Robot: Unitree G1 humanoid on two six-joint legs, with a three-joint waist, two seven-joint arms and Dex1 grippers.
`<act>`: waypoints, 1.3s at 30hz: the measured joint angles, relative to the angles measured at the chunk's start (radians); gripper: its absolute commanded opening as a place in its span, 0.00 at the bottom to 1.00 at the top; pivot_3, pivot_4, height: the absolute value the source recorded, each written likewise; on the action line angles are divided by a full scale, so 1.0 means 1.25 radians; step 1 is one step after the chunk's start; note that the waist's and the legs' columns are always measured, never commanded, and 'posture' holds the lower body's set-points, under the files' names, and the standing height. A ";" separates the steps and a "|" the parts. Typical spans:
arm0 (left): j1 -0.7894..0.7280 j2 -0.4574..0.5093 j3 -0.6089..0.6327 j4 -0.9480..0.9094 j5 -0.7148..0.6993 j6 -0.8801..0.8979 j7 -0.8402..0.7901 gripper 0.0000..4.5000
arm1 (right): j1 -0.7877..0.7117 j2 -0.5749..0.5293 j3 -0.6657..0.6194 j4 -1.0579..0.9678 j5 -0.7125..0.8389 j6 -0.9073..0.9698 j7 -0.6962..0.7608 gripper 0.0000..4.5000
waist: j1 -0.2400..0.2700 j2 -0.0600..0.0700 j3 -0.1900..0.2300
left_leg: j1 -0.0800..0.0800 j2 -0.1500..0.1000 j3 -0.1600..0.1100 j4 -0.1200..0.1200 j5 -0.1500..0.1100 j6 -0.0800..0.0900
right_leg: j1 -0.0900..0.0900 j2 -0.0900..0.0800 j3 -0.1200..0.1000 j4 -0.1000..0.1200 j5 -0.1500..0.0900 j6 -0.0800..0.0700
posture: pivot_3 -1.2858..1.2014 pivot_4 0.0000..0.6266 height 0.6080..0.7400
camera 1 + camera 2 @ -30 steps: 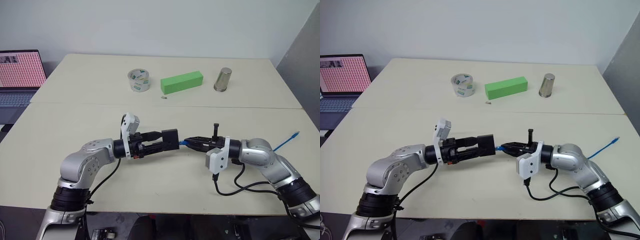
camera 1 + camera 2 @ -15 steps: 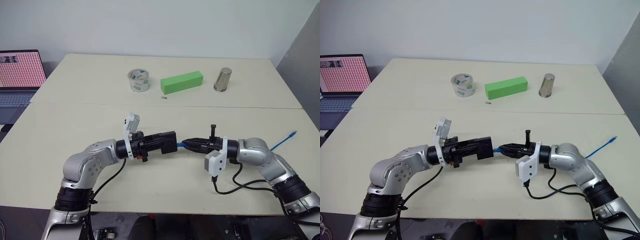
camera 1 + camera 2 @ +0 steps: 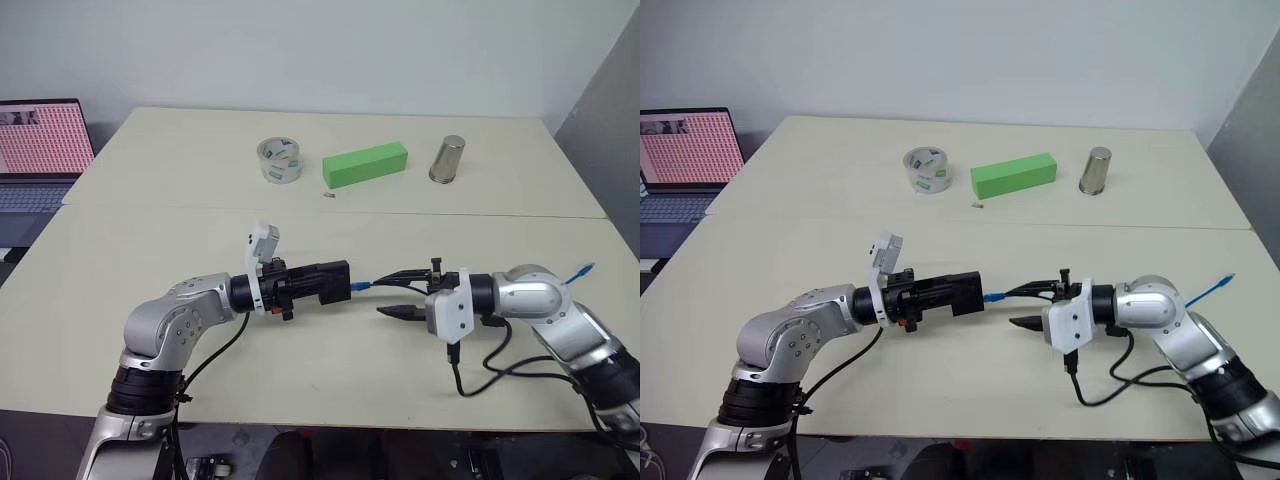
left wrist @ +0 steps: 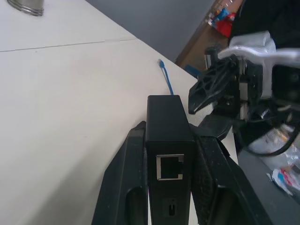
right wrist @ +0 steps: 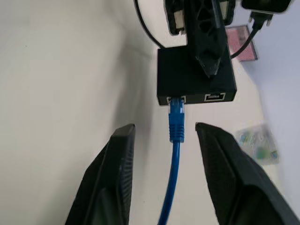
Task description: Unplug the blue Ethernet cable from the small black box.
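The small black box [image 3: 338, 275] is held above the table with my left gripper [image 3: 325, 282] shut on its sides. The blue Ethernet cable [image 5: 176, 123] is plugged into a port on the face of the box [image 5: 194, 77] that is turned toward my right gripper. My right gripper [image 3: 382, 297] is open just right of the box, with the cable passing between its fingers [image 5: 114, 178] untouched. The cable's far plug [image 3: 583, 269] lies on the table at the right. An empty port [image 4: 169, 167] shows on the box's near face.
At the back of the table stand a tape roll [image 3: 278, 160], a green block [image 3: 364, 163] and a metal cup [image 3: 445, 158]. A laptop [image 3: 35, 150] sits off the table's left edge. A black wire [image 3: 480, 370] loops under my right arm.
My right gripper has opened, let go of the blue plug and drawn back to the right while rolling. My left gripper closed on the box and has stayed in place.
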 measured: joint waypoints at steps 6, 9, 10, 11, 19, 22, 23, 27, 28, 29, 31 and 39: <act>-0.005 0.036 -0.031 -0.018 -0.002 -0.005 -0.098 0.18 | -0.011 -0.016 -0.089 -0.164 0.367 0.516 -0.020 0.45 | 0.000 0.000 0.000 | 0.000 0.000 -0.001 0.000 0.000 0.000 | 0.001 0.000 -0.001 -0.001 0.000 0.000 | 0.52 0.24 1.00; -0.020 0.045 -0.033 -0.019 -0.002 -0.005 -0.123 0.18 | -0.013 0.005 -0.102 -0.172 0.453 0.654 -0.045 0.45 | 0.000 0.000 0.000 | 0.000 0.000 -0.001 0.000 0.000 0.000 | 0.000 0.000 -0.001 -0.001 0.000 0.000 | 0.52 0.24 1.00; -0.028 0.045 -0.033 -0.022 -0.002 -0.005 -0.125 0.18 | -0.013 0.014 -0.104 -0.171 0.471 0.691 -0.050 0.45 | 0.000 0.000 0.000 | 0.000 0.000 -0.001 0.000 0.000 0.000 | 0.000 0.000 0.000 -0.001 0.000 0.000 | 0.52 0.24 1.00; -0.036 0.045 -0.033 -0.027 -0.002 -0.006 -0.129 0.18 | -0.013 0.025 -0.105 -0.168 0.487 0.723 -0.053 0.45 | 0.000 0.000 0.000 | 0.000 -0.001 -0.001 0.000 0.000 0.000 | 0.000 0.000 0.000 -0.001 0.000 0.000 | 0.52 0.24 1.00; -0.044 0.046 -0.035 -0.068 -0.002 -0.005 -0.140 0.18 | -0.026 0.086 -0.109 -0.138 0.492 0.821 -0.068 0.45 | -0.001 0.000 0.000 | 0.000 0.000 -0.001 0.000 0.000 0.000 | 0.000 0.000 0.000 -0.001 0.000 0.000 | 0.52 0.24 1.00; -0.042 0.046 -0.035 -0.072 -0.002 -0.005 -0.140 0.18 | -0.033 0.094 -0.109 -0.135 0.490 0.835 -0.064 0.45 | -0.001 0.000 0.000 | 0.000 0.000 -0.001 0.000 0.000 0.000 | 0.000 0.000 0.000 -0.001 0.000 0.000 | 0.52 0.24 1.00; -0.042 0.046 -0.035 -0.072 -0.002 -0.005 -0.140 0.18 | -0.035 0.097 -0.109 -0.135 0.489 0.838 -0.063 0.45 | -0.001 0.000 0.000 | 0.000 0.000 -0.001 0.000 0.000 0.000 | 0.000 0.000 0.000 -0.001 0.000 0.000 | 0.52 0.24 1.00; -0.037 0.048 -0.035 -0.072 -0.002 -0.006 -0.140 0.18 | -0.039 0.100 -0.109 -0.133 0.488 0.848 -0.047 0.30 | -0.001 0.000 0.000 | 0.000 -0.001 -0.001 0.000 0.000 0.000 | 0.000 0.000 0.000 -0.001 0.000 0.000 | 0.52 0.24 1.00; -0.033 0.050 -0.036 -0.072 -0.002 -0.006 -0.140 0.18 | -0.039 0.100 -0.109 -0.132 0.486 0.851 -0.045 0.24 | -0.001 0.000 0.000 | 0.000 0.000 -0.001 0.000 0.000 0.000 | 0.000 0.000 0.000 -0.001 0.000 0.000 | 0.52 0.24 1.00; -0.031 0.050 -0.036 -0.072 -0.002 -0.006 -0.140 0.18 | -0.039 0.100 -0.109 -0.129 0.484 0.852 -0.042 0.19 | -0.001 0.000 0.000 | 0.000 0.000 -0.001 0.000 0.000 0.000 | 0.000 0.000 0.000 -0.001 0.000 0.000 | 0.52 0.24 1.00; -0.030 0.053 -0.037 -0.073 -0.001 -0.007 -0.142 0.18 | -0.039 0.100 -0.110 -0.128 0.482 0.854 -0.035 0.07 | -0.001 0.000 0.000 | 0.000 -0.001 -0.001 0.000 0.000 0.000 | 0.000 0.000 0.000 -0.001 0.000 0.000 | 0.52 0.24 1.00; -0.027 0.058 -0.042 -0.081 -0.001 -0.009 -0.157 0.18 | -0.040 0.099 -0.110 -0.126 0.465 0.856 0.001 0.01 | -0.001 0.000 0.000 | 0.000 -0.001 -0.001 0.000 0.000 0.000 | 0.000 0.000 0.000 -0.001 0.000 0.000 | 0.52 0.24 1.00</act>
